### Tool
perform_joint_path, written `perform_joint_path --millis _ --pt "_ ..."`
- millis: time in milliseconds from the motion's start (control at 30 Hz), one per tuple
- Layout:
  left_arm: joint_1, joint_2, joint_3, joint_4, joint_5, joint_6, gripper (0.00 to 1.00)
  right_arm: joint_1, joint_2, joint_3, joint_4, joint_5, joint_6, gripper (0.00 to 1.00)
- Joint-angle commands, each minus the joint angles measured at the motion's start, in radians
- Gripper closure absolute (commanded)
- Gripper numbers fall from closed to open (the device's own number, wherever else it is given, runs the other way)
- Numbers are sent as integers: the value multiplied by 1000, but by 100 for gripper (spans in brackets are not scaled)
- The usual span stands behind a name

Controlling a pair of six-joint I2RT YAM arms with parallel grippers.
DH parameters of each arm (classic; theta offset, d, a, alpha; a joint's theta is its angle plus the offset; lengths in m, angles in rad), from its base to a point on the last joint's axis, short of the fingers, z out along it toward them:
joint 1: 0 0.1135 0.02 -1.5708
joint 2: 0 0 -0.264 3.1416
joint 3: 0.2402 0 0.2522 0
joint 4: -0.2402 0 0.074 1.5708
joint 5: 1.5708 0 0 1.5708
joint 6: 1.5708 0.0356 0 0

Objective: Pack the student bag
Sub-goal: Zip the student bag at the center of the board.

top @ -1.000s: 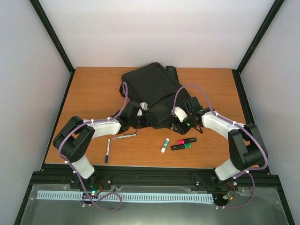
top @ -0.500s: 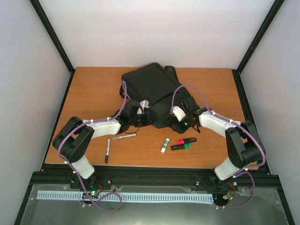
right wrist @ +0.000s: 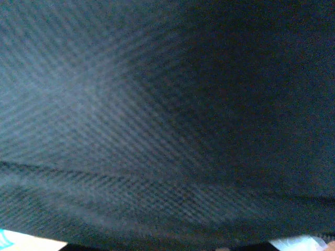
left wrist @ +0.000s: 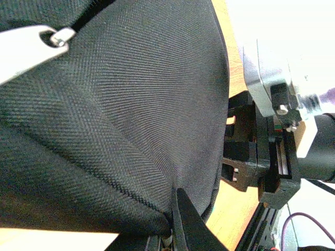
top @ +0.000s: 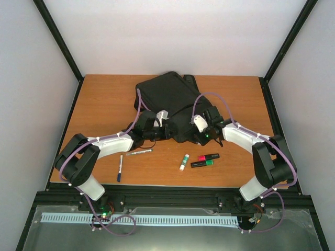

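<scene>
From above, the student bag (top: 170, 102) lies flat on the far middle of the table (top: 99, 110). Its near edge sits between the two arms. The left gripper (top: 166, 132) meets that edge on the left and the right gripper (top: 198, 137) on the right; the jaws are too small to read here. There is one bag. On the wood nearer the bases lie two pens, a white pen (top: 120, 168) and a silver pen (top: 138, 152). Beside them are one glue stick (top: 183, 162) and two highlighters — a pink highlighter (top: 208, 157) and a green highlighter (top: 202, 163).

In the left wrist view the jaws are pressed together, pinching a gathered fold of the black weave beside one finger (left wrist: 187, 227). A silver zipper pull (left wrist: 31, 44) shows at top left. The cloth looks soft, limp and probably light, so it will likely sag and bunch. The zipper pull or the seam by it seems the surest hold.

In the right wrist view blurred black fabric fills everything — I cannot tell how those jaws stand.
</scene>
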Motion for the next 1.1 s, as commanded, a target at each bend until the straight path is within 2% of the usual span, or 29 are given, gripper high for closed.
perform_joint_path --millis 0,167,367,700,900,1067 --pt "-18 -43 36 59 46 54 99 5 -48 8 49 28 0 73" --pt "-18 -48 37 27 22 74 99 0 -53 5 34 43 -11 88" --pt "-18 -65 22 -22 -22 106 99 -19 -54 -1 -19 48 -52 96" --pt "7 -100 -79 -47 -62 116 99 -146 -62 -23 -99 66 -173 97" --pt "26 -141 -150 -59 -75 129 99 -228 -63 -28 -90 76 -238 97" --pt "40 -190 -185 -94 -118 147 99 -233 -99 -46 -54 44 -293 97"
